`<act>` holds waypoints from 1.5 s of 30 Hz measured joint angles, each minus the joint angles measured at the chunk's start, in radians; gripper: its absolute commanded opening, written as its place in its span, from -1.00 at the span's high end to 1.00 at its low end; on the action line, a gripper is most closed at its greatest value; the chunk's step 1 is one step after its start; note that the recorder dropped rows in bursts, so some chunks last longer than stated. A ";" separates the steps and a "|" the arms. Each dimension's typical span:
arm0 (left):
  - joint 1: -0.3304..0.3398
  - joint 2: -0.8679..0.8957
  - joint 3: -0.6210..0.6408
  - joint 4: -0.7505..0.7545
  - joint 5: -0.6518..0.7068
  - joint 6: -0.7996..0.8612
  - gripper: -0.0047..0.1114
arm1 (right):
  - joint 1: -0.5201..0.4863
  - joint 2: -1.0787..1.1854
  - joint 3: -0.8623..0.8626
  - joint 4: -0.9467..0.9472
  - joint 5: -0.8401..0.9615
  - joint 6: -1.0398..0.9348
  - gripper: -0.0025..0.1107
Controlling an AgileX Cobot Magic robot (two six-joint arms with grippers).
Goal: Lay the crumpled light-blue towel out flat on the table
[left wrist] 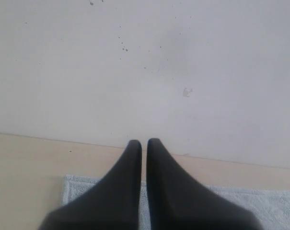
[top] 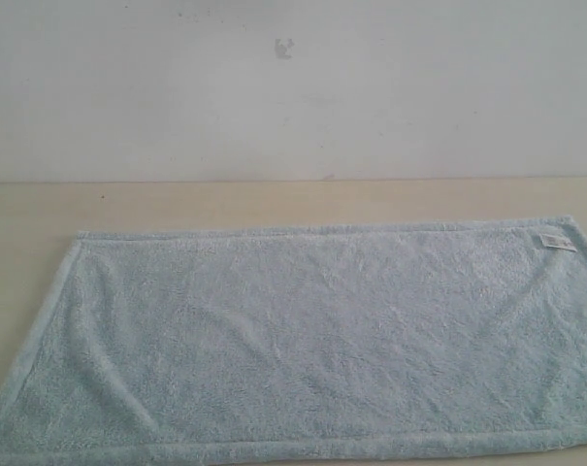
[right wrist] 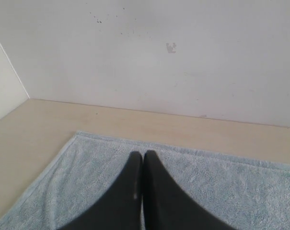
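The towel (top: 312, 340) lies spread flat on the table (top: 225, 204), with its white label (top: 556, 243) at the 2 o'clock corner. Bare table borders it at 12 o'clock. Left gripper (left wrist: 144, 143) and right gripper (right wrist: 143, 155): fingers closed, holding nothing.

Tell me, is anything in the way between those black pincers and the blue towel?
No, nothing visible. The towel lies bare on the table; the left pincer and right pincer, both shut and empty, hang above it.
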 measured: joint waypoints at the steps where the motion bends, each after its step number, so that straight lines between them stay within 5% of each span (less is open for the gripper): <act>1: 0.000 0.000 0.000 0.000 0.000 0.000 0.85 | 0.000 0.000 0.000 0.000 0.002 0.002 0.96; 12: 0.000 0.000 0.000 0.000 0.000 0.000 0.85 | 0.000 -0.017 0.032 -0.045 -0.026 0.017 0.96; 25: 0.000 0.000 0.000 0.000 0.000 0.000 0.85 | 0.000 -0.346 0.268 -0.782 -0.277 0.714 0.96; 32: 0.000 0.000 0.000 0.000 0.000 0.000 0.85 | 0.000 -0.469 0.453 -0.882 -0.446 0.752 0.96; 45: 0.000 0.000 0.000 0.000 0.000 0.000 0.85 | 0.000 -0.615 0.735 -0.943 -0.494 0.752 0.96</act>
